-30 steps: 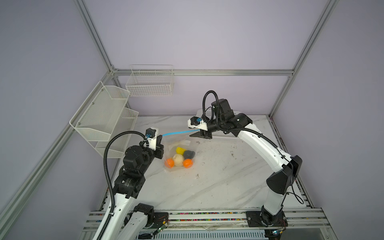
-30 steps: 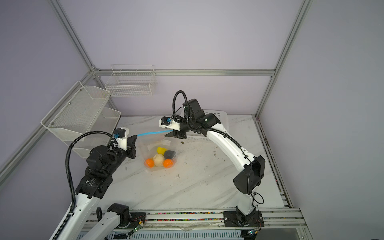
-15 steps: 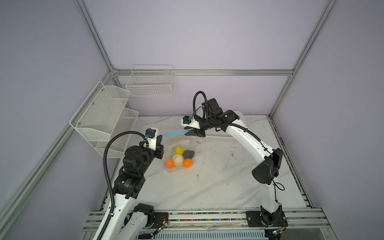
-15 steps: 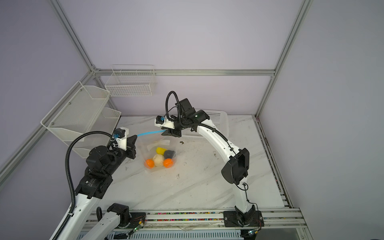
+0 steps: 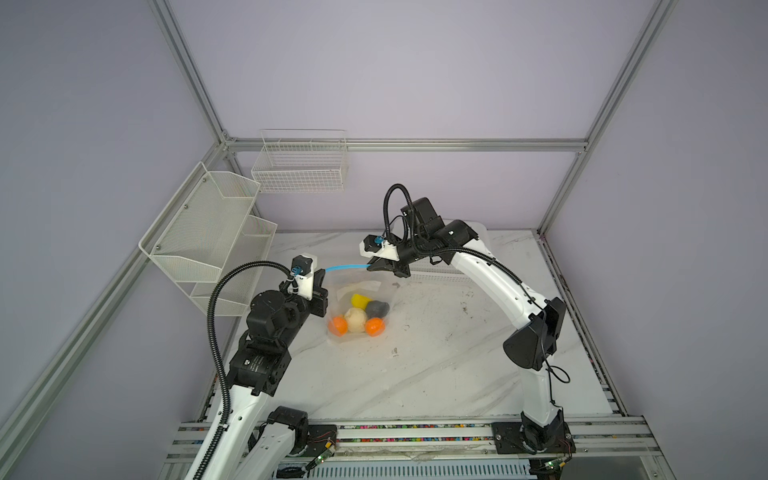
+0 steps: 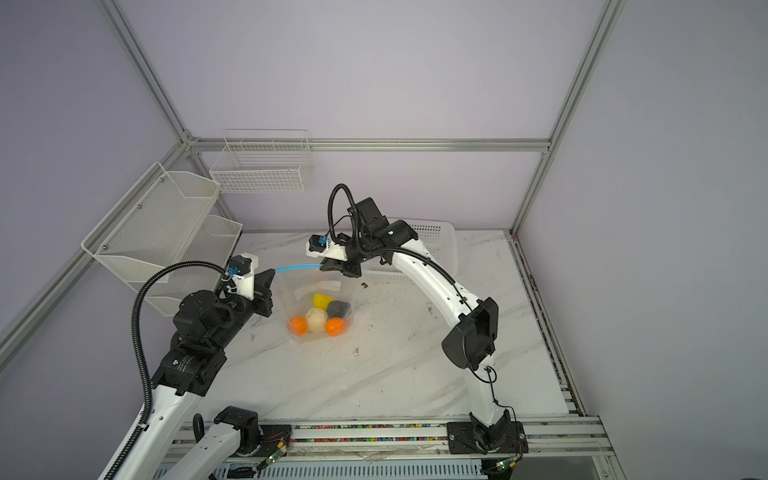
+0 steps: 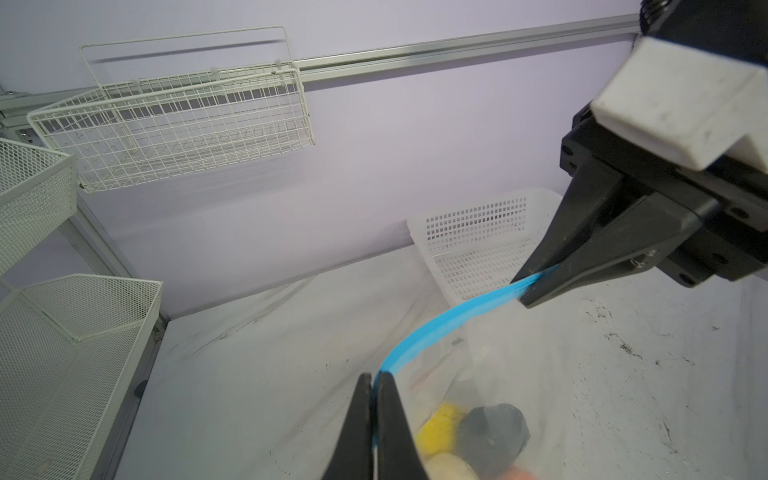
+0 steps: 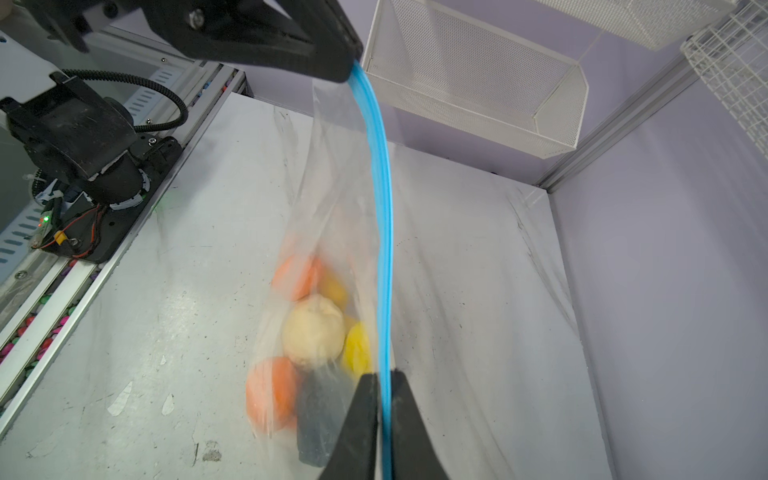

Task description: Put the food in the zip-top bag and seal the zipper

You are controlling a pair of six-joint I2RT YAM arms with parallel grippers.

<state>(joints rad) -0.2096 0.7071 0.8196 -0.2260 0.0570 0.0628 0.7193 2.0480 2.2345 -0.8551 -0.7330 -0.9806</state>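
**Above the marbled white table [image 5: 415, 374], I hold on tight**

My left gripper [image 7: 374, 380] pinches one end of the thin light-blue zipper strip [image 7: 436, 328], and my right gripper [image 8: 384, 378] pinches it farther along. The big clear crinkly plastic bag [image 8: 332, 187] hangs under it. Inside sit two orange balls [image 5: 338, 325], a cream lumpy ball [image 5: 355, 319], a yellow piece [image 5: 360, 299] and a black lump [image 5: 377, 308].

The right pincer [image 8: 384, 376] was clamped on the blue zipper [image 8: 384, 208], whose far end the left pincer [image 8: 350, 68] pinched. Between them hung the clear zip-top bag [image 8: 332, 166] above the tabletop [image 8: 166, 291]. Inside it were two orange balls [image 8: 270, 392], a cream ball [image 8: 313, 328], a yellow piece [image 8: 357, 345] and a black lump [image 8: 320, 411].
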